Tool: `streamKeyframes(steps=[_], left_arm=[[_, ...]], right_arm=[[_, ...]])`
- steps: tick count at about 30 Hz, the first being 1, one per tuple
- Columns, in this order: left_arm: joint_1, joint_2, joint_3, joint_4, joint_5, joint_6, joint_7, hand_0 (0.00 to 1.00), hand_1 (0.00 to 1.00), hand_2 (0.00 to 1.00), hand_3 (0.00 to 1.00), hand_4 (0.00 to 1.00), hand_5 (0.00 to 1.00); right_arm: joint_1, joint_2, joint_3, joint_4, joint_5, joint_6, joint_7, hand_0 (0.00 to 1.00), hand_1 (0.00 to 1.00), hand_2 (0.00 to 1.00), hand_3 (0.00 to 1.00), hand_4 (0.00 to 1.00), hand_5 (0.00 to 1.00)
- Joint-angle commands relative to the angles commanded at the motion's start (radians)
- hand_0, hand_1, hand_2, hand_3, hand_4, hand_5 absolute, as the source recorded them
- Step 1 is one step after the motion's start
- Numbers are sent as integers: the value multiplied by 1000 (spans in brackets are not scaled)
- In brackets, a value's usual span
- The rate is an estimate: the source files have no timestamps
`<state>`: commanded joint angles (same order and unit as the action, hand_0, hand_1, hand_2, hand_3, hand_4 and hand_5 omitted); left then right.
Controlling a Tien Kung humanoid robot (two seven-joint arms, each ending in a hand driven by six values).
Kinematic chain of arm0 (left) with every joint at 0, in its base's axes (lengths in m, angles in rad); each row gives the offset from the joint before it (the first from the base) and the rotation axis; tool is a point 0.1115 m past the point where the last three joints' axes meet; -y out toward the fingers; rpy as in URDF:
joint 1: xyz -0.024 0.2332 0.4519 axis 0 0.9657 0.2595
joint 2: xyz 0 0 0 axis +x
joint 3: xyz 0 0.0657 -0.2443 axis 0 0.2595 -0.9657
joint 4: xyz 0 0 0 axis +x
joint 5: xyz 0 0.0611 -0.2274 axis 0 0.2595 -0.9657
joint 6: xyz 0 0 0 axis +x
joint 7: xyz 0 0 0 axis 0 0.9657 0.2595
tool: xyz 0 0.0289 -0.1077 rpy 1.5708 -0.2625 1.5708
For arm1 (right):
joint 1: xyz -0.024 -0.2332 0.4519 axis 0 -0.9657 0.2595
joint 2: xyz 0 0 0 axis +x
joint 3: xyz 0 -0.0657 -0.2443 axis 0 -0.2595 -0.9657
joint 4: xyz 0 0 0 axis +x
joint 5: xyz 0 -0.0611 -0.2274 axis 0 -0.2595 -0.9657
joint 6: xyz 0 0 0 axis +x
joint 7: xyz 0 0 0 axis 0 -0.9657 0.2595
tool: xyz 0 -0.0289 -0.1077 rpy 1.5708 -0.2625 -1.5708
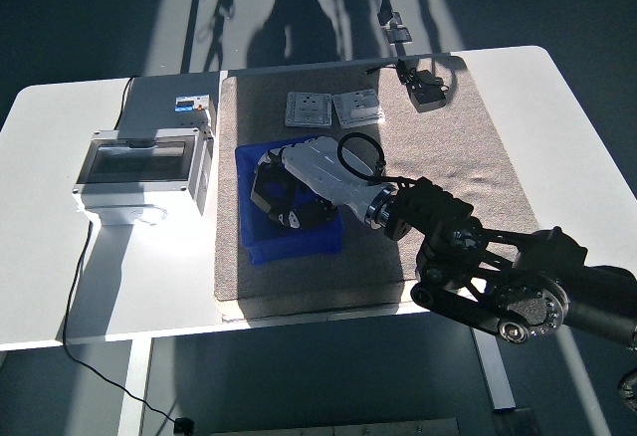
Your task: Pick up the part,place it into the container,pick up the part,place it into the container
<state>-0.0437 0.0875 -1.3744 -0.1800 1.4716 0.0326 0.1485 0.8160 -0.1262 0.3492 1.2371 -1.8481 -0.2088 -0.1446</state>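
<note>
The robot's right hand (289,189) is stretched to the left over the blue container (251,162), coming from the lower right corner across the grey-brown mat (453,162). The hand has a white back and black fingers (267,195). The fingers are curled downward inside the container, over its middle. I cannot tell if they hold a part or not, because the hand covers the bottom of the bin and the space under the palm is dark. No part is visible in the container around the hand, so where the part lies now stays hidden from me.

The container stands on the left part of the mat. Just behind it, on the mat, two grey square plates (309,109) lie side by side. Near the far edge of the mat there is a small black adapter with a cable (426,91). Left of the container, on the white table (557,108), stands a grey electrical enclosure box with a transparent lid (141,172), and a cable (75,287) runs from it toward the near edge.
</note>
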Motion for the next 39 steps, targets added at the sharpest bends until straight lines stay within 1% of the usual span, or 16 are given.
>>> streamKeyframes(steps=[2,5,6,11,12,17,18,20,23,24,29,30,33,35,36,39], left_arm=[[0,0,-1,0,2,0,0,681,570,627,653,672,629],[-1,0,-2,0,3,-1,1,681,570,627,653,672,629],[-1,0,-2,0,3,-1,1,681,569,627,652,673,632],[-1,1,-3,0,6,-1,1,681,569,627,652,673,632],[0,1,-3,0,6,-1,2,681,569,626,652,673,632],[0,2,-3,0,7,-1,2,681,569,626,652,673,632],[0,2,-3,0,7,-1,2,681,569,626,651,673,630],[1,2,-3,0,6,-1,1,681,569,626,651,673,630],[2,1,-3,0,6,-1,1,681,569,626,651,673,630],[2,1,-3,0,6,-1,0,681,569,626,651,673,629],[3,0,-3,0,4,0,0,681,569,626,651,673,629],[4,0,-3,0,4,0,0,681,568,625,651,673,629],[4,-2,-1,0,1,0,-1,681,568,625,651,673,629],[6,-3,1,0,-4,1,-1,681,568,625,651,673,629],[6,-4,2,0,-6,2,-2,681,568,625,651,673,626],[9,-7,6,0,-15,4,-3,681,568,625,651,673,626]], right_arm=[[1,2,-2,-7,-10,25,-27,836,770,787,750,361,109],[-1,4,-2,-20,-22,41,-58,836,770,787,750,361,109],[-1,5,-2,-25,-25,45,-67,998,939,895,893,496,243],[-3,6,-2,-33,-37,52,-94,998,939,895,893,496,243],[-4,6,-3,-33,-39,51,-96,998,990,944,943,597,345],[-6,4,0,-33,-44,38,-97,998,990,944,943,597,345],[-7,4,2,-33,-46,34,-97,998,998,969,998,594,321],[-11,3,13,-33,-51,14,-96,998,998,969,998,594,321],[-20,-1,46,-36,-55,-39,-92,998,998,969,998,594,321],[-26,-3,66,-36,-56,-62,-92,998,986,962,998,855,449],[-64,-21,176,-37,-41,-167,-108,998,986,962,998,855,449],[-74,-26,198,-38,-38,-182,-111,998,876,897,998,998,523],[-103,-42,267,-43,-31,-217,-109,998,876,897,998,998,523],[-138,-64,335,-44,-18,-247,-87,998,876,897,998,998,523],[-154,-74,365,-42,-12,-258,-76,998,998,998,998,998,857],[-209,-108,456,-35,42,-299,-22,998,998,998,998,998,857]])
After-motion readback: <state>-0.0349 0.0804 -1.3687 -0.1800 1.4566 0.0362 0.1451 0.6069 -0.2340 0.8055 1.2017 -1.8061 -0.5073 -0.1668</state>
